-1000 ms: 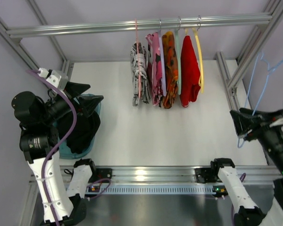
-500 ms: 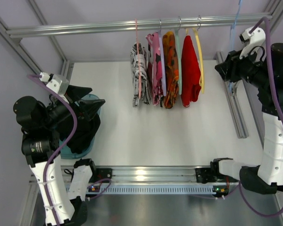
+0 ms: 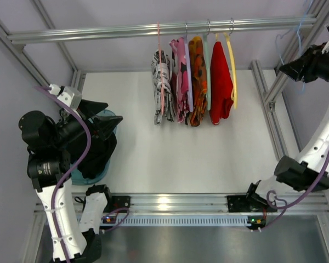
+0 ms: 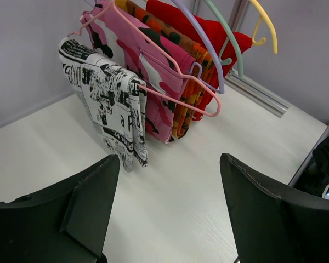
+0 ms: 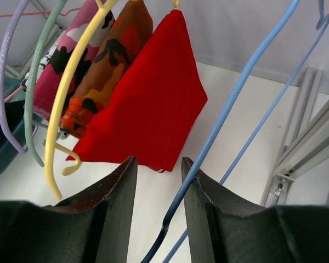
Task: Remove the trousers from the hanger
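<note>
In the bin (image 3: 77, 178) at far left, under the wide-open, empty left claw (image 4: 170, 161), lie the trousers (image 3: 96, 159), probably limp and light, best pinched at a bunched fold; the right claw (image 5: 159, 160), narrowed on the wire, holds the bare hanger (image 5: 234, 109) aloft.

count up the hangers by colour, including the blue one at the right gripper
pink hanger: 1
lilac hanger: 1
green hanger: 1
yellow hanger: 1
light-blue hanger, in the right gripper: 1
total: 5
</note>
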Motion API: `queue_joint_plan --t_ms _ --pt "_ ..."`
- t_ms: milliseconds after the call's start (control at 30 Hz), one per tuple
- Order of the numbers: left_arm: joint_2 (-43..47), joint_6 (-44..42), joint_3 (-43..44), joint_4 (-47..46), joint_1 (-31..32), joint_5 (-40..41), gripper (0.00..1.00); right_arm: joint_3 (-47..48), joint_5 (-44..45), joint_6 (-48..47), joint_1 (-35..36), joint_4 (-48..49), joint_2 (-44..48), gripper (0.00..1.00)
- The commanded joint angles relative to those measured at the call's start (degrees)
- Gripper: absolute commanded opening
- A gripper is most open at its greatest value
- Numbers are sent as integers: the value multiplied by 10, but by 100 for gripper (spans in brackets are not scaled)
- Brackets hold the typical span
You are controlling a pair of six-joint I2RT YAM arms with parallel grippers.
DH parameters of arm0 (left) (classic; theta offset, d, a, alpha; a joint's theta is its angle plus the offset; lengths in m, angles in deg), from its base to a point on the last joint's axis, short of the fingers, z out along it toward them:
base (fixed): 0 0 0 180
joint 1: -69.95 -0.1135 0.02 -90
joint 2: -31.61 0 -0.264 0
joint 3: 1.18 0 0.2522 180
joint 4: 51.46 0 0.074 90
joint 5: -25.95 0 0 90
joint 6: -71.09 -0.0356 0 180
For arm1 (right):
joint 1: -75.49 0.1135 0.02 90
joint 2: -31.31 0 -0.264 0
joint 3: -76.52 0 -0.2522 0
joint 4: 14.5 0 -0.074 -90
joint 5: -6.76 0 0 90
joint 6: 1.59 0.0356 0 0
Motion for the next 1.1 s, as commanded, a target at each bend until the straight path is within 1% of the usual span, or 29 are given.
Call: queue_joint_plan --t_ms 0,100,167,200,267,300,400,567,600,633,667,733,767,800,833,867,900,933,1067 --pt "0 -7 -7 -27 0 -3 80 55 -114 -83 -25 -91 -50 0" --pt "1 -10 -8 -28 0 3 80 55 -112 -135 -26 -136 -70 0" --pt "2 -10 -13 -27 -1 5 80 35 -109 -145 -27 -142 -74 0" --pt "6 -10 -15 -27 0 5 80 23 -104 -168 -27 -160 -75 0" --pt "7 -10 -23 -27 -1 7 80 8 -99 -180 -27 -168 -71 0" --pt "11 -10 -25 -27 0 10 80 -4 -93 -201 -27 -179 -71 0" --pt "17 -7 -36 -27 -1 12 80 -34 -84 -214 -28 -179 -52 0" --pt "20 -5 -39 -28 0 13 80 -58 -82 -217 -29 -179 -22 0" --pt "20 -6 -39 -27 0 16 80 -63 -80 -216 -29 -178 -18 2" --pt "21 -6 -39 -27 -1 17 80 -65 -80 -216 -30 -178 -13 9" --pt "24 -6 -40 -27 0 18 80 -69 -80 -215 -31 -179 -6 30" --pt "27 -4 -43 -28 -1 24 82 -76 -77 -213 -35 -179 2 46" --pt "26 0 -44 -28 -1 28 87 -79 -77 -212 -38 -179 10 56" --pt "24 13 -46 -29 -1 33 90 -85 -72 -212 -43 -179 15 71" --pt "21 23 -44 -24 -1 40 94 -91 -70 -212 -46 -179 20 76" --pt "8 27 -40 -12 -1 42 98 -94 -67 -213 -49 -179 30 83" --pt "1 37 -38 11 0 38 98 -103 -60 -213 -55 -179 36 89" --pt "-8 39 -31 24 -1 39 98 -106 -56 -213 -58 -179 42 99" --pt "-58 38 -22 85 0 67 98 -126 -34 -208 -74 -179 74 99"
